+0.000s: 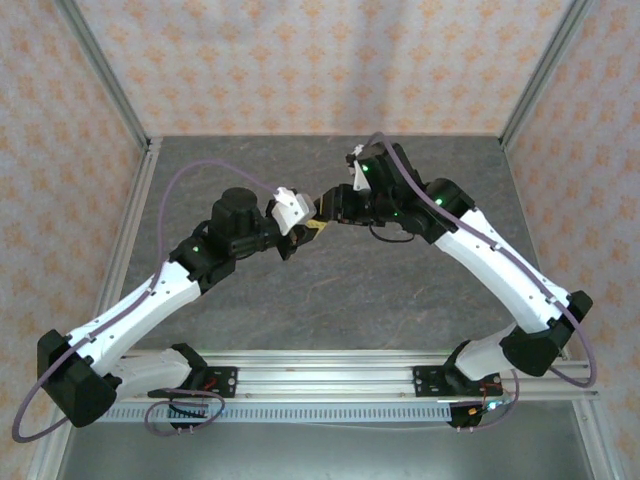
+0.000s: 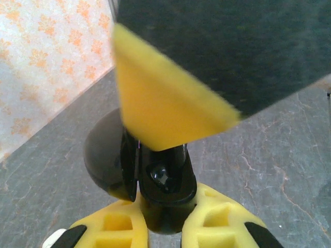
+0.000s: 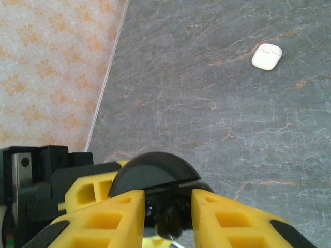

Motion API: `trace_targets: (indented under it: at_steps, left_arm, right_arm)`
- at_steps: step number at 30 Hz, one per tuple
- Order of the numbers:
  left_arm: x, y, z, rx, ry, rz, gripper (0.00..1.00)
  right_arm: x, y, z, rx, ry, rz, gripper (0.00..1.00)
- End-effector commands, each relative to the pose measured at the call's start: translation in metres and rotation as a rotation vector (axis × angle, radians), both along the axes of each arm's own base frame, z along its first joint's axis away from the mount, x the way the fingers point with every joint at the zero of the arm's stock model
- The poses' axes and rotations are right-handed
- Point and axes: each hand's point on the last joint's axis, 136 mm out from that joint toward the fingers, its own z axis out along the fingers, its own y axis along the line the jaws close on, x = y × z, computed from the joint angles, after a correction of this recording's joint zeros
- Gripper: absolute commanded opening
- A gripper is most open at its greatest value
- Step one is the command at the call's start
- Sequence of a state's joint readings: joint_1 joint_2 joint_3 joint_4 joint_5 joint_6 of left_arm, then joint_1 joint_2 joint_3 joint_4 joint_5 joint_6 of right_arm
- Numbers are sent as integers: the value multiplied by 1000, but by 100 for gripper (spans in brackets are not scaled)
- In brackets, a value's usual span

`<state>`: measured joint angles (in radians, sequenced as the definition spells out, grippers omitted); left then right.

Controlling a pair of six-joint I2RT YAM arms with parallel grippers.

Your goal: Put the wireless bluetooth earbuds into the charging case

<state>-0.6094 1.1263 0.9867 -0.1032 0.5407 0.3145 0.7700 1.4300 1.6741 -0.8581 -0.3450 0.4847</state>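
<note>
Here, two robot arms meet above the middle of a grey stone-look table (image 1: 400,300), grippers tip to tip. L gripper (image 2: 164,227) is clenched on a black case (image 2: 166,201). Its yellow fingers (image 2: 126,227) press the base from both sides, so the case is off the table & steady for the other arm. The lid (image 2: 103,155) hangs open to one side, leaving the inside exposed. A glossy dark lump (image 2: 163,178) sits in the well, poss. a black bud; too small to be sure.

R gripper (image 3: 168,219) faces it from opposite, tips right at the open mouth, prob. to seat or press a bud home. Its fingers show a gap w/ dark shine between. Can't tell whether they pinch a bud or are slack.

In the R wrist view a white case (image 3: 267,56), closed, lies alone on the table, well apart from the action. Judged step: loading the black case; the white one is not yet dealt with.
</note>
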Motion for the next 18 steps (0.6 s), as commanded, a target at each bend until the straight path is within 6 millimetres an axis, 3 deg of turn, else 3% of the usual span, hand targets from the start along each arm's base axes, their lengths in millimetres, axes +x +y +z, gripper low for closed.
trace_targets:
  at_steps: [1,12,18]
  left_arm:
    - [-1,-2,12,14,-37,-8,0]
    - [2,0,9,31,-39,11,0]
    - [2,2,8,38,-40,19,0]
  right_arm:
    - [-3,3,3,-16,-5,28,30]
    - [-7,6,-14,-88,38,63,30]
    - [-10,5,-16,-109,51,81,20]
